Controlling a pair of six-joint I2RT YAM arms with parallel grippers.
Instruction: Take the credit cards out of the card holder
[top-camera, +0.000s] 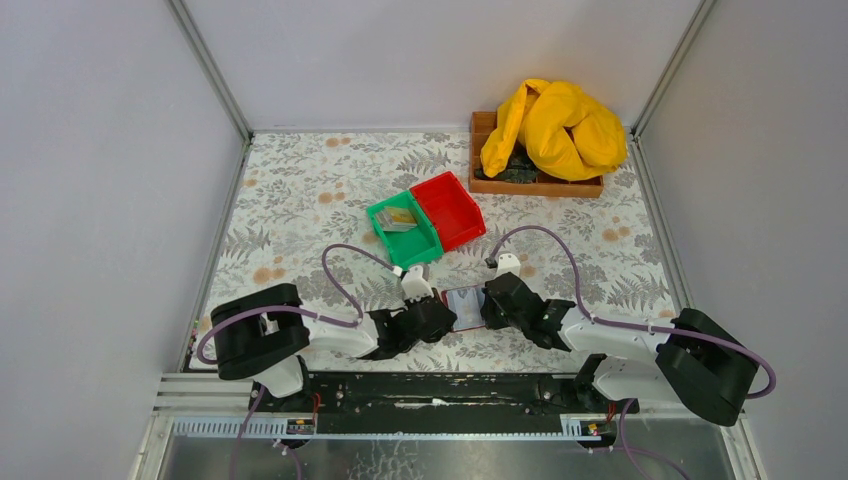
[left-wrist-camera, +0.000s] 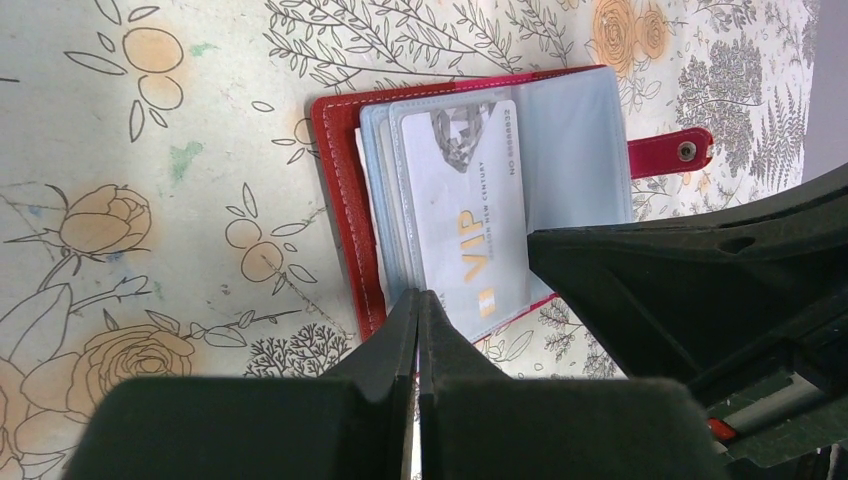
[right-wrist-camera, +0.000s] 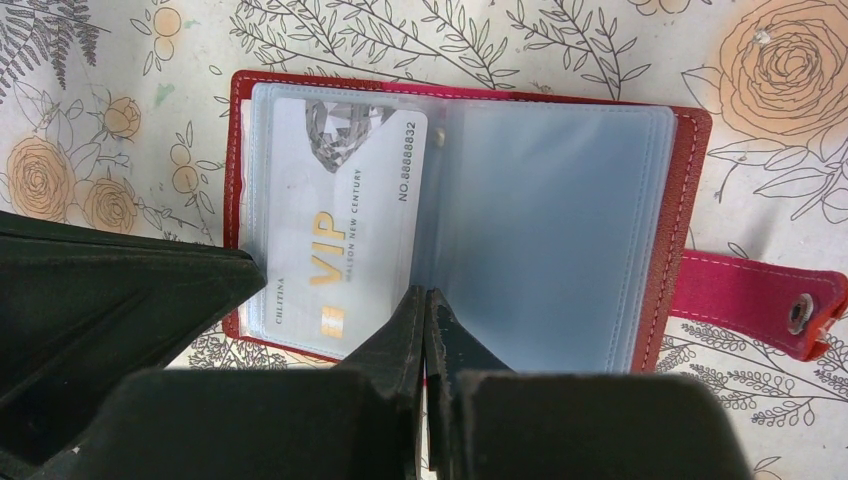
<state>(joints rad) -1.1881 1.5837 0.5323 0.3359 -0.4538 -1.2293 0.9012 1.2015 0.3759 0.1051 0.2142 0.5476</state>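
Red holder (right-wrist-camera: 560, 230) lies open between the two shut grippers, a VIP card (right-wrist-camera: 345, 215) sleeved inside; perhaps more behind it.

Table cover (top-camera: 300, 190): you have a pale sheet printed with ferns, leaves and orange roses, spread under everything.
Green bin (top-camera: 420, 247): you see it near the middle of the sheet, set at a slant.
Red bin (top-camera: 452, 208): it touches the green bin's right side, at the same slant.
Wooden tray (top-camera: 540, 187): it sits at your far right corner, near the back wall.
Yellow cloth (top-camera: 555, 128): a crumpled bundle heaped on the wooden tray.
Dark items (top-camera: 515, 172): they lie under the bundle, too small to identify.
Walls (top-camera: 100, 150): plain white panels stand on three sides.
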